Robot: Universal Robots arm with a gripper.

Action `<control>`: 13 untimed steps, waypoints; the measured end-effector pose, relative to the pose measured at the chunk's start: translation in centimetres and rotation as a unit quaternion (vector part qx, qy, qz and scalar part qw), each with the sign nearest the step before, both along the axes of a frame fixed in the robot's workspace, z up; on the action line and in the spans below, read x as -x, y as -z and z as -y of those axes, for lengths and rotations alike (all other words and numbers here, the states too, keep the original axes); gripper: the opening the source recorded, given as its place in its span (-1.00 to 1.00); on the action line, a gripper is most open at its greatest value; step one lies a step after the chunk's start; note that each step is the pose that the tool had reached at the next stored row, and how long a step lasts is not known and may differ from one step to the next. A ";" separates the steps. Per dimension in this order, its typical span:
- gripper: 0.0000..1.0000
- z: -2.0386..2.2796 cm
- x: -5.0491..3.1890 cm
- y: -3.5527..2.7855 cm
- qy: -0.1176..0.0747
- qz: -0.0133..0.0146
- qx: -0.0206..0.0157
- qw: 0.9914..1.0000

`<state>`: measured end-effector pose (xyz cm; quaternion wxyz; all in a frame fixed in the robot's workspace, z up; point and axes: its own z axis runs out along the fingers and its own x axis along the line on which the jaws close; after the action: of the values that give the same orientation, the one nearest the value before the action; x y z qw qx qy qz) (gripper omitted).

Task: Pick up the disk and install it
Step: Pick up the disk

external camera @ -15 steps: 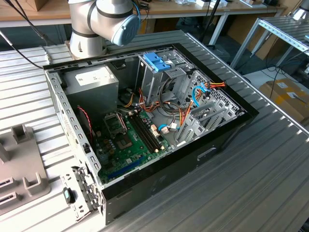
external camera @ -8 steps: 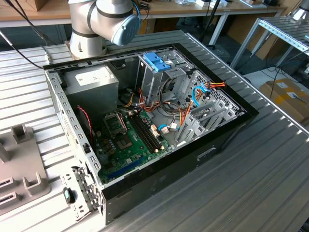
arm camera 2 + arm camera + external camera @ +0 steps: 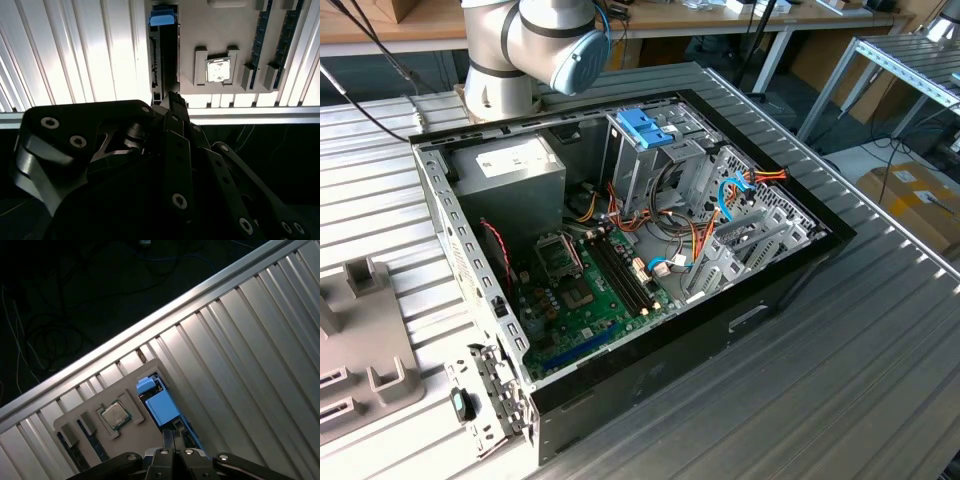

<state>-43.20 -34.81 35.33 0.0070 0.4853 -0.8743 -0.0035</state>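
The disk (image 3: 162,20) stands on edge in a slot of a grey holder tray (image 3: 200,30), showing a blue end and a dark narrow side. In the first wrist view the disk (image 3: 161,405) shows a bright blue face in the tray (image 3: 120,387). My gripper (image 3: 171,100) hangs right over the disk's near end, its black fingers drawn together with no gap between them. In the first wrist view the gripper (image 3: 174,437) sits by that same end. Whether the tips touch the disk I cannot tell.
The tray also holds a processor chip (image 3: 218,70) and memory sticks (image 3: 287,30). In the exterior view, the tray (image 3: 370,340) lies at the left beside an open computer case (image 3: 790,290) holding a blue-topped drive cage (image 3: 645,130) and a power-supply box (image 3: 510,165). The arm's base (image 3: 535,40) stands behind it.
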 end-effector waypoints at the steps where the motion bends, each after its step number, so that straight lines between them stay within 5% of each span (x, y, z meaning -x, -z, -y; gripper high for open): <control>1: -0.79 0.00 0.00 0.00 -0.002 0.000 0.000 1.000; 13: -0.79 0.00 0.00 0.00 -0.004 0.000 0.000 1.000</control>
<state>-43.20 -34.81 35.33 0.0070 0.4888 -0.8724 -0.0035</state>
